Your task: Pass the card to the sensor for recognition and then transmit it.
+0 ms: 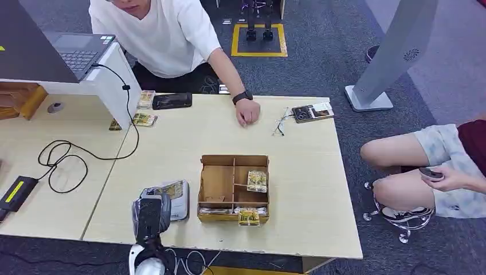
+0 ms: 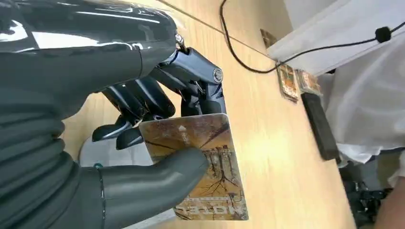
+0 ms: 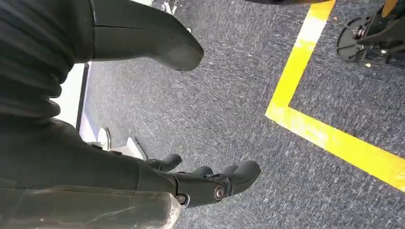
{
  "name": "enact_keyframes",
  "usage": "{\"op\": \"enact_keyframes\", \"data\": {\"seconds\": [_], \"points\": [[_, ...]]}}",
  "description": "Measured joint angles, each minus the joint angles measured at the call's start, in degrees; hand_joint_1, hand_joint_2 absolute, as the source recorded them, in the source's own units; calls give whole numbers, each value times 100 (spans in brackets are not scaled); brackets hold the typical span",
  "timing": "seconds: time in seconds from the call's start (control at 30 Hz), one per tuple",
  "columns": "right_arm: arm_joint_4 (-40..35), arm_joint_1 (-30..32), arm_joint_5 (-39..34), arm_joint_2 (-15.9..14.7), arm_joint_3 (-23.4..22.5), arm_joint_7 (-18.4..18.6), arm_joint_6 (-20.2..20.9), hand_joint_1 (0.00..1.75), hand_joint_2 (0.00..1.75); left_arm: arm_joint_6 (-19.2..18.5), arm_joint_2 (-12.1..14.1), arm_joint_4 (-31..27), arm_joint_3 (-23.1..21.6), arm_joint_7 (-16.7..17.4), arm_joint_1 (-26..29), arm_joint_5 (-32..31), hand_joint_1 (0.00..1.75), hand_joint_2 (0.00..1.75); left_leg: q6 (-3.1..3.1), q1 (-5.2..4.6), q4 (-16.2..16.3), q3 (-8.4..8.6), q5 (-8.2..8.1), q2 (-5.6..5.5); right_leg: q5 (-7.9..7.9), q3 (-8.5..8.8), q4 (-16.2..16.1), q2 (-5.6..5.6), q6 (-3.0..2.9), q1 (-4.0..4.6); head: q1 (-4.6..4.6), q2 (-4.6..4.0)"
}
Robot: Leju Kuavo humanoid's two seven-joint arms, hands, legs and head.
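Left hand (image 2: 143, 119) pinches the card (image 2: 200, 167) over the grey sensor (image 1: 182, 200); right hand (image 3: 200, 183) hangs empty, fingers apart. The wooden divided tray (image 1: 218, 183) holds more cards (image 1: 257, 181)

Card (image 2: 205, 167): tan, tree artwork, "MOTEL" printed along one edge. I pinched it between thumb and fingers of my left hand (image 2: 143, 138), tilted, just over the grey sensor (image 2: 102, 150) on the wooden counter (image 2: 282, 157).
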Motion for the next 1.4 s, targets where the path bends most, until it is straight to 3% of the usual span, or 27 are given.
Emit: {"op": "enact_keyframes", "data": {"seconds": [0.4,0.53,0.77,0.87,1.27,1.4], "points": [[0,0,11,0,0,-15,22,0,175,2,4,1019,9,-85,-410,72,175,175,0,0,0,1,0,-3,0,5,0,-5,0,0,0,0],[0,1,11,0,0,-15,13,0,175,-179,-20,1203,61,-192,-483,569,175,175,0,0,0,4,0,-2,0,7,0,-4,0,0,2,0],[0,1,24,0,0,-15,-4,0,175,-940,-83,1264,363,-181,-569,1933,175,175,0,0,-1,8,0,-4,0,14,0,-7,0,0,0,0],[0,0,92,0,0,-33,-13,0,175,-1100,-81,1270,426,-173,-633,2433,175,175,0,-1,-2,16,0,-6,-1,26,0,-9,0,0,2,0],[0,0,122,0,0,-48,-37,0,175,-1102,-52,1399,444,-151,-753,3113,175,175,0,-1,-6,52,0,-10,-1,62,0,-14,0,0,0,0],[0,-1,122,0,0,-31,-35,0,175,-635,-46,1609,448,-308,-878,3095,175,175,-1,-1,-6,56,1,-11,0,65,1,-13,-1,0,0,0]]}}
